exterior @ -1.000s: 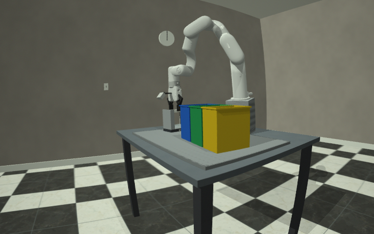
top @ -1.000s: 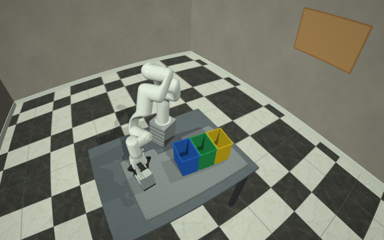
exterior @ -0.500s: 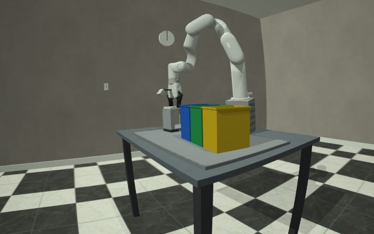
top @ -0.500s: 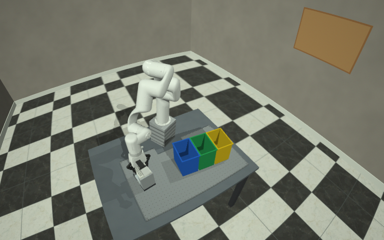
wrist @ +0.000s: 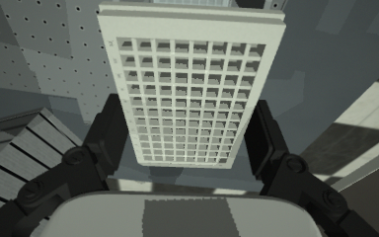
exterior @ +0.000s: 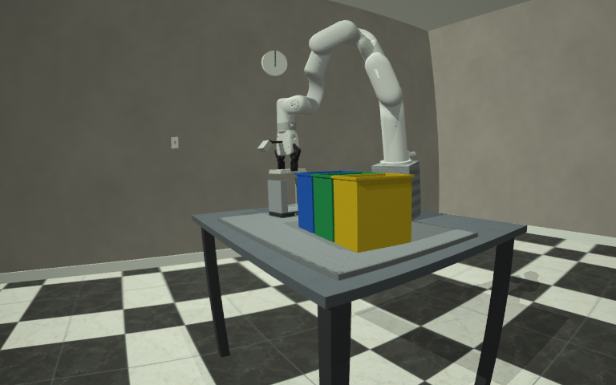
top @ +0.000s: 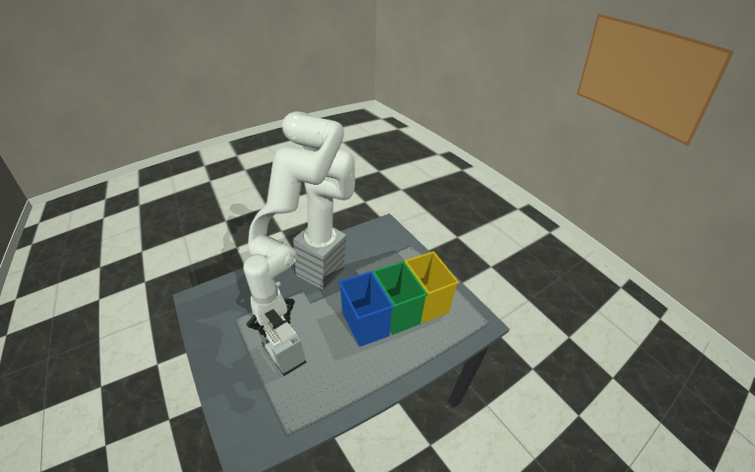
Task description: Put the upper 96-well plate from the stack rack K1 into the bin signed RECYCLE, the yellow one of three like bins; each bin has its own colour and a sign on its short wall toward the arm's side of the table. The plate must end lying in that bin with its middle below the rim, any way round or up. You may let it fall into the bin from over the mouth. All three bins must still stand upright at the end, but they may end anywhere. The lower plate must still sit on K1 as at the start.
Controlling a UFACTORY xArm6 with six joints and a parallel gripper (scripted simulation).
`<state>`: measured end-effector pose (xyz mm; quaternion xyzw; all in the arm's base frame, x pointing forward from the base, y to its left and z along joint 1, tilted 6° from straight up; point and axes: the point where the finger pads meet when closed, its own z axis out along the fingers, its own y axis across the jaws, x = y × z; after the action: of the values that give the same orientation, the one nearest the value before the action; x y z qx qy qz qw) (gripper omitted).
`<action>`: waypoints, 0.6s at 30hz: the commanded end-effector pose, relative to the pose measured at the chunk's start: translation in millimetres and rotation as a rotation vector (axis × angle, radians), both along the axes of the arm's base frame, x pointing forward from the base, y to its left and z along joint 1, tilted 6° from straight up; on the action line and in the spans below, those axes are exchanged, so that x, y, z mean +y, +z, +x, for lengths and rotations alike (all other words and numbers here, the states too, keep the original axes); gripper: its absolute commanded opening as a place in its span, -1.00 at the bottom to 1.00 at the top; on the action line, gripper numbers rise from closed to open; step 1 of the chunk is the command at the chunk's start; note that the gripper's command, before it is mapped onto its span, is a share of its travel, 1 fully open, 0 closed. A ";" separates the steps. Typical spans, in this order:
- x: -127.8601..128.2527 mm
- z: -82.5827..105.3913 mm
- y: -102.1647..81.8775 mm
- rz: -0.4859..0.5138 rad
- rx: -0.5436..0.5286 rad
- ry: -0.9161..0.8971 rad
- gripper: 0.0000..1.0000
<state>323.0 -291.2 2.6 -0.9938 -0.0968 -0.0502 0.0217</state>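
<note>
Fingers of the gripper (wrist: 184, 148) are clamped on the upper 96-well plate (wrist: 189, 94), one dark pad on each long side, as the wrist view shows at centre frame. Plate is held clear of the stack rack K1 (exterior: 277, 192), which stands on the worktop (exterior: 318, 290) left of centre in the exterior view; in that view the plate (exterior: 280, 171) sits just above the rack's top, at about the height of the bin rims. A second well grid is partly visible at the top edge of the wrist view, beyond the held plate; whether it sits squarely on the rack cannot be told. Three bins stand upright in a touching row right of the rack in the top view: blue bin (top: 364, 311) nearest the rack, green bin (top: 405, 300) in the middle, yellow bin (top: 436, 289) farthest. Yellow bin is well apart from the plate. Signs on the bins cannot be read.
</note>
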 end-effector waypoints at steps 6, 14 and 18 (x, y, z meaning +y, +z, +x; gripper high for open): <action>-1.5 -0.5 14.7 -0.002 -0.002 0.000 -1.00; -2.2 -1.8 28.0 -0.002 -0.002 0.000 -1.00; -2.4 -2.1 31.3 -0.002 -0.002 0.000 -1.00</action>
<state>320.5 -292.5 28.4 -0.9938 -0.0968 -0.0501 0.0218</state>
